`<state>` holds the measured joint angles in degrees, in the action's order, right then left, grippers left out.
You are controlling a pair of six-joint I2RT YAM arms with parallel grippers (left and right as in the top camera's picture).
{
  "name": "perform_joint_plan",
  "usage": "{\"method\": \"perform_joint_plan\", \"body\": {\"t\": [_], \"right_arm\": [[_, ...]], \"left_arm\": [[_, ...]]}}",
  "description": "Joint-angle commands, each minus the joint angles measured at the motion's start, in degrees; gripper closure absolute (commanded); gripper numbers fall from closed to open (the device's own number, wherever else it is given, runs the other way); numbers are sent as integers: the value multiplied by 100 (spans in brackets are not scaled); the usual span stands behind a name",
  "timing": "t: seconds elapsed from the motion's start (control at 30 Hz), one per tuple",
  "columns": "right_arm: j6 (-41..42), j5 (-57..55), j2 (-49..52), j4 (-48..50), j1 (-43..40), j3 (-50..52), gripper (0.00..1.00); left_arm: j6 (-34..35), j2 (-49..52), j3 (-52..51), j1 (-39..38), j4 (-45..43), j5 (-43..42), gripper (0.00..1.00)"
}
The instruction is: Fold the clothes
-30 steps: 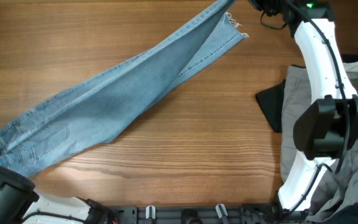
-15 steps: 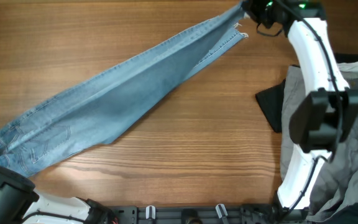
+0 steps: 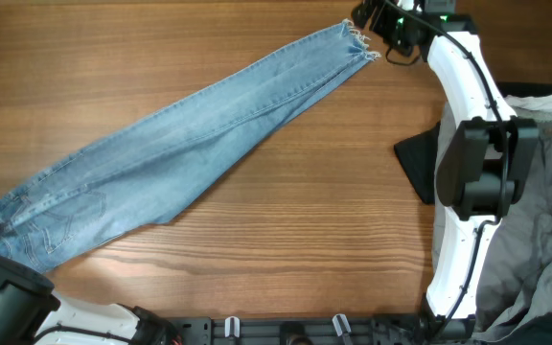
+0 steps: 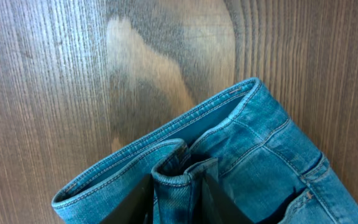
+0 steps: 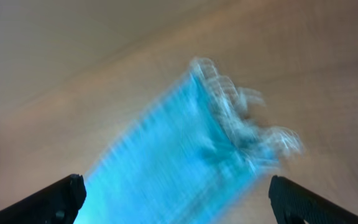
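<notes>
Left gripper (image 4: 176,202): black fingers (image 4: 219,199) partly open around a doubled fold of the jeans' (image 3: 190,144) waistband, which is thick denim with pale double stitching. In the overhead view this gripper is cut off at the frame's left edge.

The jeans lie flat on the wood-grain table (image 3: 257,259) as one long diagonal band, waist at lower left and frayed white hem at upper right. The legs are faded, with pocket stitching near the waist.

Right gripper (image 5: 174,186): the wrist view is heavily blurred. Its fingers are spread wide and hold nothing, with the hem beneath them. Overhead it sits just beside the hem, not touching it.

Far right: a black garment (image 3: 418,165) lies partly under crumpled grey trousers (image 3: 544,192), which are cut off by the frame edge.
</notes>
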<state>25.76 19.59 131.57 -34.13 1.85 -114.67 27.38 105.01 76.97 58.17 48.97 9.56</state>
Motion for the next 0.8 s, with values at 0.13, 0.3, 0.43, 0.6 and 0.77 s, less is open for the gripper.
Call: {"method": "perform_joint_plan", "body": {"t": [0.13, 0.3, 0.43, 0.6, 0.77], "right_arm": [[-1519, -1322, -789, -1904, 138, -63, 0], [-1526, -1088, -1294, -2337, 160, -61, 0], [-1499, -772, -1200, -2107, 197, 4, 0], [-1307, -774, -1047, -1902, 225, 4, 0], [-756, -774, -708, -1897, 216, 4, 3]], "left_arm": [[11, 70, -22, 44, -103, -120, 73], [11, 70, -22, 46, -330, -337, 17], [-44, 52, 22, 46, -319, -363, 0], [-166, -236, 498, 46, 306, -535, 39], [-162, -546, 557, -13, 1213, -1733, 96]]}}
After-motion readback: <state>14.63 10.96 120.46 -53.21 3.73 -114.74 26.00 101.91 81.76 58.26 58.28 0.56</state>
